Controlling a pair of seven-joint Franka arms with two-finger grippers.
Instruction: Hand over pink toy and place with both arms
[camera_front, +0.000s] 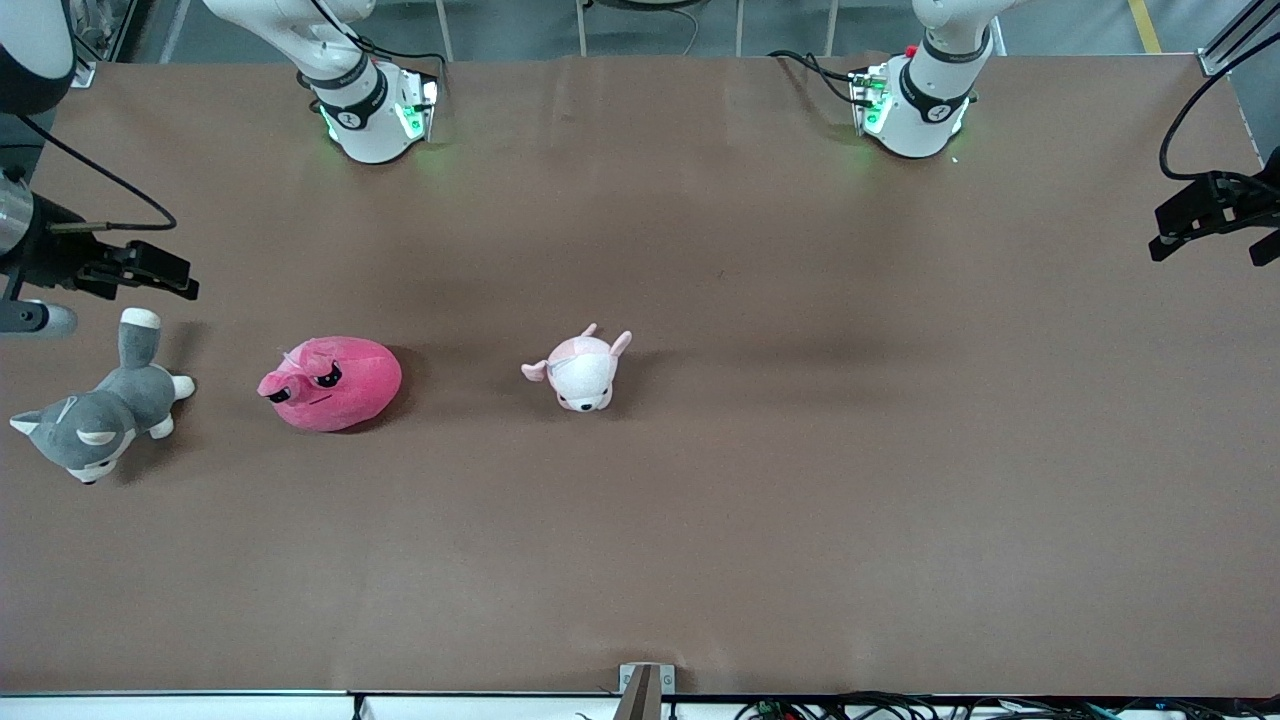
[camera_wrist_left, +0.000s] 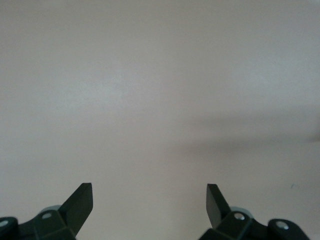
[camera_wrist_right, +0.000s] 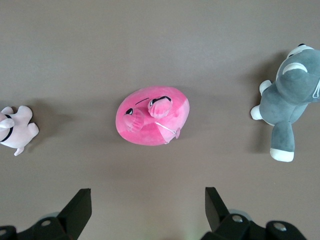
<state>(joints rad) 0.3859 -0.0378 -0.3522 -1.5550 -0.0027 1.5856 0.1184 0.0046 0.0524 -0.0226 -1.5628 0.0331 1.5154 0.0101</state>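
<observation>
On desk toward right arm's end lay pink toy (camera_front: 331, 384), round hot-pink plush blob w/ black angry eyes, paler tuft. Judged light, soft, squashy, fuzzy not slippery; best pinched across plump middle, away from face. Husky plush (camera_front: 98, 412), grey-white, lay beside it nearer desk end; pale pink animal plush (camera_front: 580, 370) toward mid-desk. Desk (camera_front: 800, 500) brown, matte, flat. Right pincer (camera_front: 150, 268) hung over desk near husky, jaws wide, empty. Left pincer (camera_front: 1215, 225) waited at left arm's end, jaws wide, empty.

Plenty of room around the pink toy (camera_front: 332, 384)

Bare worktop (camera_front: 700, 520) all round it; husky plush (camera_front: 100, 415) sits toward the right arm's end, small pale plush (camera_front: 580, 370) toward the middle, neither seems to be touching it.
</observation>
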